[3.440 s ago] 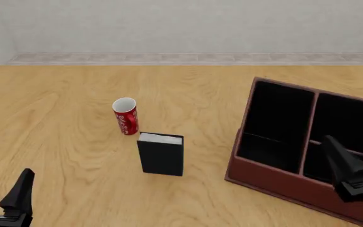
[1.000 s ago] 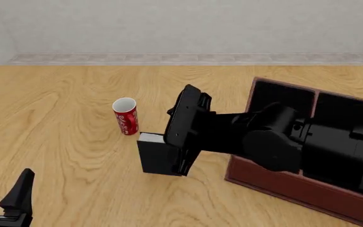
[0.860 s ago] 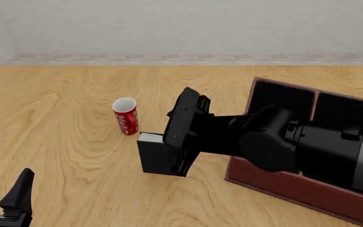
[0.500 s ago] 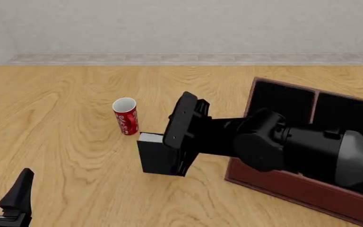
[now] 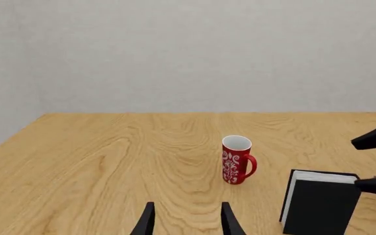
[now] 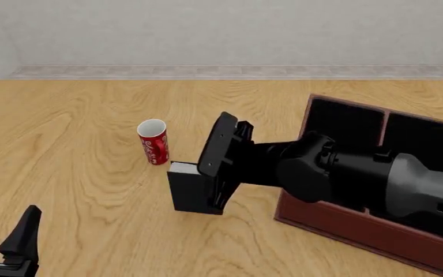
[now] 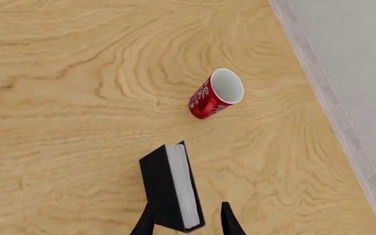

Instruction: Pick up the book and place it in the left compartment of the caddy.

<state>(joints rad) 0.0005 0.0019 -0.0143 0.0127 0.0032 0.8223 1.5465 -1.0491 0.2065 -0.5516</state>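
The black book [image 6: 184, 193] stands upright on the table with its white page edge on top; it also shows as the book [image 5: 322, 203] and the book [image 7: 172, 191]. My right gripper [image 6: 212, 186] is open and tilted down over the book's right end. In the right wrist view, the right gripper [image 7: 184, 223] has one finger on each side of the book. The reddish-brown caddy [image 6: 337, 222] sits to the right, its left compartment [image 6: 341, 121] partly hidden by the arm. My left gripper [image 6: 2, 231] is open and holds nothing at the near left; it shows as the left gripper [image 5: 186, 221].
A red cup [image 6: 153, 142] with white lettering stands just left of and behind the book; it appears as the red cup [image 5: 236, 160] and the red cup [image 7: 215, 94]. The wooden table runs back to a grey wall.
The right arm has swung from over the caddy to the book, and in the last second edged slightly left and lower around it. Book, cup and left arm have not moved.
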